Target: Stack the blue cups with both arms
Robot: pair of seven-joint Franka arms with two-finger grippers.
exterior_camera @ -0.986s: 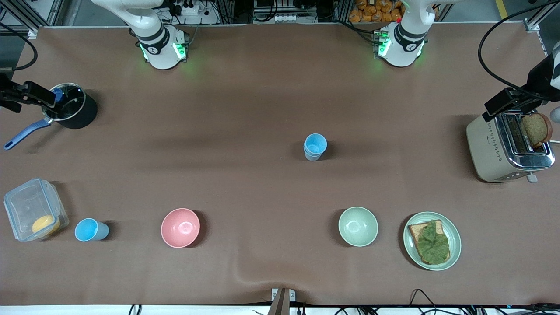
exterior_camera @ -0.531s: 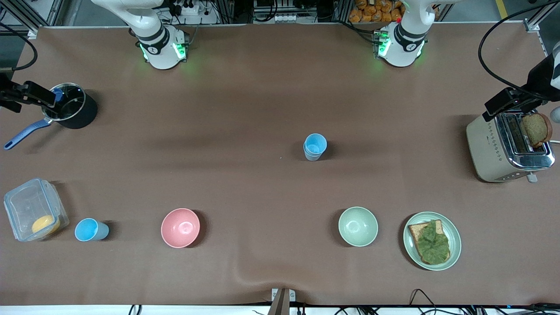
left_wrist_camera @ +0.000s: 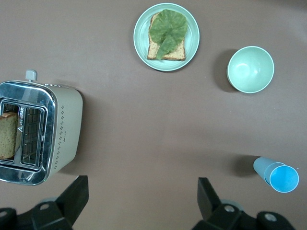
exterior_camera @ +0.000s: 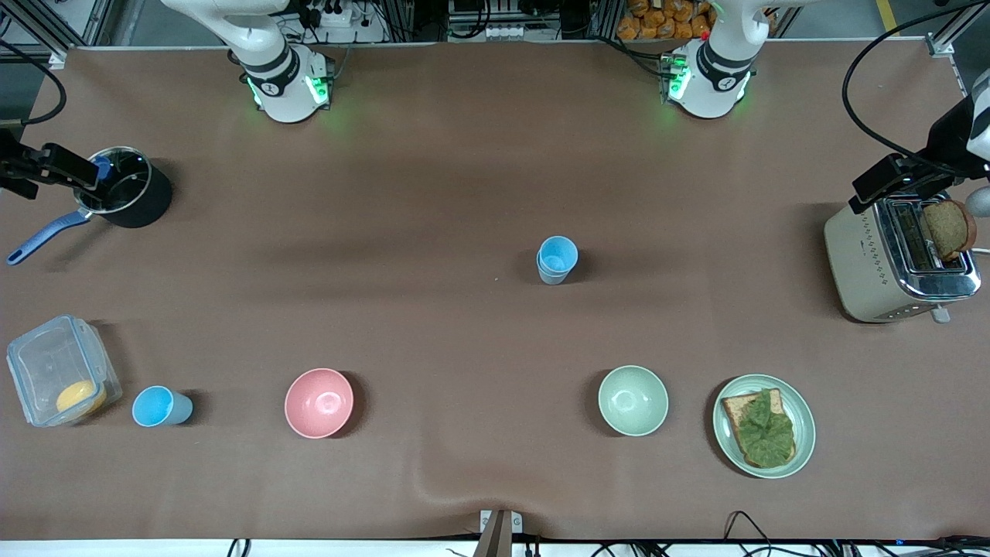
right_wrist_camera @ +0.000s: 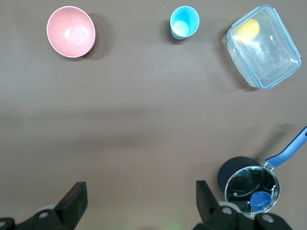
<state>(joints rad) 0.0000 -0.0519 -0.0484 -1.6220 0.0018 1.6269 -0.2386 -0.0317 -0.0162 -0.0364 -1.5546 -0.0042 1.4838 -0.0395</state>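
Observation:
One blue cup [exterior_camera: 557, 259] stands upright mid-table, toward the left arm's end; it also shows in the left wrist view [left_wrist_camera: 277, 174]. A second rim line shows under its top rim. Another blue cup [exterior_camera: 159, 407] stands near the front camera at the right arm's end, beside a clear box, and shows in the right wrist view [right_wrist_camera: 184, 22]. My left gripper [left_wrist_camera: 143, 203] is open and empty, high over bare table by the toaster. My right gripper [right_wrist_camera: 141, 203] is open and empty, high over bare table by the pot.
A pink bowl [exterior_camera: 319, 402] and a pale green bowl [exterior_camera: 633, 400] stand near the front camera. A plate with bread and lettuce [exterior_camera: 804, 402] sits beside the green bowl. A toaster [exterior_camera: 874, 263] holds a slice. A black pot [exterior_camera: 128, 197] and a clear box [exterior_camera: 58, 370] are at the right arm's end.
The left arm's hand over the toaster has not moved. The cups and the right arm have not moved.

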